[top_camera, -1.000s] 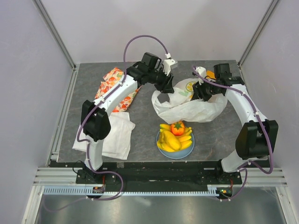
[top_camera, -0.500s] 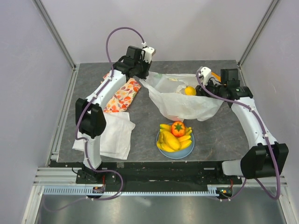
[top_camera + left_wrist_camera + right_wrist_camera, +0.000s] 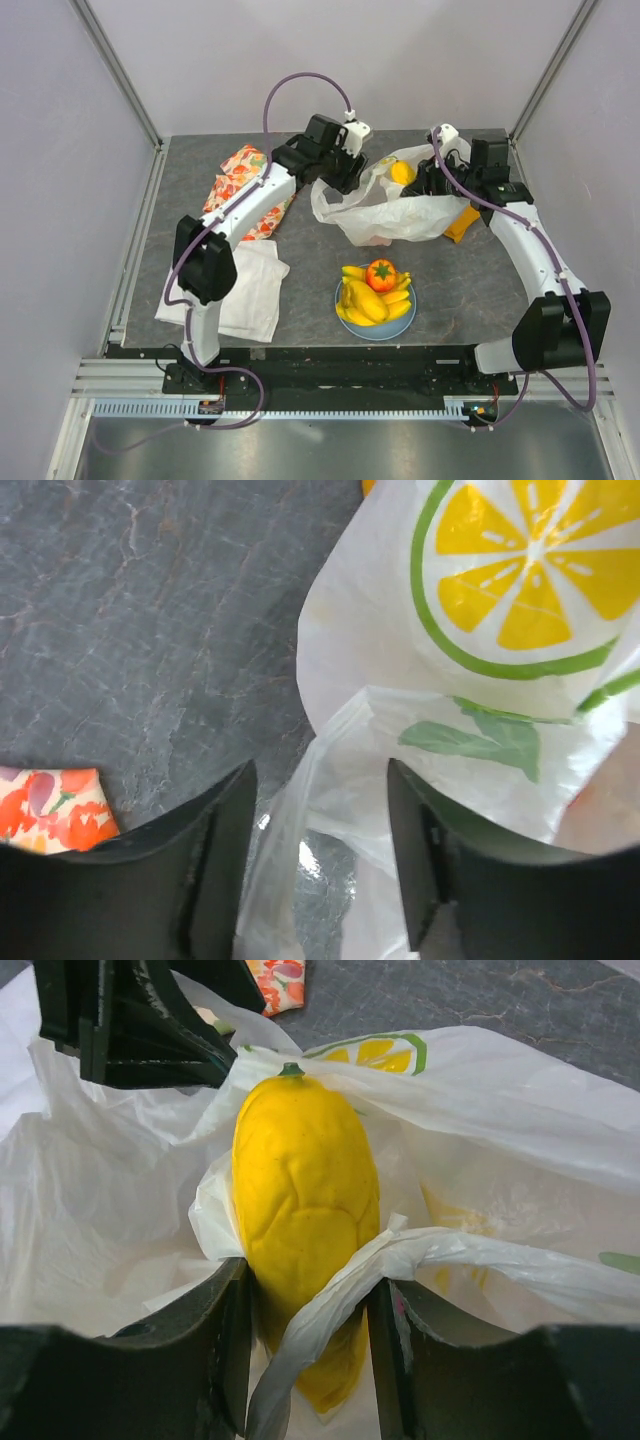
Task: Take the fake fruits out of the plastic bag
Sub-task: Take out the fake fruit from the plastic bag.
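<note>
Bananas [image 3: 365, 300] and a red-orange fruit [image 3: 380, 274] rest on the blue plate [image 3: 380, 337] just nearside of the plastic bag [image 3: 395, 215]. At the bag's mouth the right gripper [image 3: 305, 1295] clenches a yellow lemon-shaped fruit [image 3: 300, 1180] with a strip of film. At its left edge the left gripper [image 3: 320, 780] stands released, film loose between its fingers.

Grey table [image 3: 470, 290]: plastic bag [image 3: 385, 215], plate [image 3: 376, 337], white cloth [image 3: 250, 295], floral cloth [image 3: 235, 170].
</note>
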`<state>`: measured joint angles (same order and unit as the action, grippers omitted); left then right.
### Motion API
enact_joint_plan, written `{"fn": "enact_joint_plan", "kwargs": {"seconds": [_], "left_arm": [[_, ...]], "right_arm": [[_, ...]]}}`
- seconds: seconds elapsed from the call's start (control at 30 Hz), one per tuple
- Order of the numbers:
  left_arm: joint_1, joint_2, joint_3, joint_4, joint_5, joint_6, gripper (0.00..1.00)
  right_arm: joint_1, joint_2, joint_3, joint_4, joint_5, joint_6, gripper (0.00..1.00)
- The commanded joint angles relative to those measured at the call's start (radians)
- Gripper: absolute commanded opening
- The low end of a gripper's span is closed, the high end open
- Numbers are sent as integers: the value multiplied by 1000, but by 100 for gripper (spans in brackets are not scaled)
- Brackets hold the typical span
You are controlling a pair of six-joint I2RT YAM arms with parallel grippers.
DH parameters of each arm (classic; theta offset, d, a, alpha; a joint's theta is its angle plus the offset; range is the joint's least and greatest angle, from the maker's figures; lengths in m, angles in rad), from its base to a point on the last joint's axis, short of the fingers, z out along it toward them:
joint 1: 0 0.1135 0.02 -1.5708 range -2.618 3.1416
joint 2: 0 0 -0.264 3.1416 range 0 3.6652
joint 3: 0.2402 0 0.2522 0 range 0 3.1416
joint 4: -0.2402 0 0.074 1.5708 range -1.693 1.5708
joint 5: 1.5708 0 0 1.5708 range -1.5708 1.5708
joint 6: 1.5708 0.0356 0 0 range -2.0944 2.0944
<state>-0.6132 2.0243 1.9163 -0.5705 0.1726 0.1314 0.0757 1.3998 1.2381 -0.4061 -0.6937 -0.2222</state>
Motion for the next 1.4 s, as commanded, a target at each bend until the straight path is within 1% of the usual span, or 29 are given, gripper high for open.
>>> {"fn": "enact_joint_plan", "kwargs": {"seconds": [0.0, 0.03, 0.07, 0.13, 0.17, 0.27, 0.33, 0.37, 0.43, 0.47, 0.53, 0.87, 1.0, 1.07, 1.2, 1.37], "left_arm": [[46, -151, 95, 40, -76, -24, 67], [53, -177, 107, 40, -53, -27, 66], [59, -220, 121, 41, 76, -23, 61], [76, -254, 128, 29, 285, -12, 59], [76, -263, 130, 12, 418, -44, 64], [60, -274, 93, 17, 612, -148, 78], [41, -269, 57, 20, 634, -162, 79], [32, -260, 29, 30, 684, -194, 80], [26, -225, 7, 49, 735, -245, 80], [18, -217, -17, 61, 735, -274, 80], [10, -179, -25, 73, 708, -283, 80], [6, 14, 49, 124, 637, -371, 87], [4, 54, 66, 150, 621, -401, 89], [6, 65, 75, 152, 593, -406, 89], [7, 88, 89, 179, 605, -435, 89], [6, 129, 116, 196, 587, -450, 87]], "right_arm": [[1, 27, 20, 75, -20, 64, 0], [-1, 39, 21, 69, -14, 66, 0], [1, 45, 24, 61, -12, 64, 0], [1, 59, 32, 50, -18, 66, 0], [2, 62, 32, 53, -20, 67, 0], [3, 71, 34, 52, -12, 60, 0], [6, 71, 26, 52, -10, 52, 0], [6, 71, 21, 53, -10, 40, 0], [6, 65, 5, 52, -10, 31, 0], [6, 64, -2, 50, -10, 24, 0], [6, 61, -17, 47, -15, 7, 0], [9, 107, -40, 47, -70, -48, 0], [15, 116, -43, 32, -90, -77, 0], [19, 120, -40, 12, -96, -104, 0], [27, 140, -28, -25, -101, -143, 1], [35, 140, -26, -40, -104, -147, 0]]}}
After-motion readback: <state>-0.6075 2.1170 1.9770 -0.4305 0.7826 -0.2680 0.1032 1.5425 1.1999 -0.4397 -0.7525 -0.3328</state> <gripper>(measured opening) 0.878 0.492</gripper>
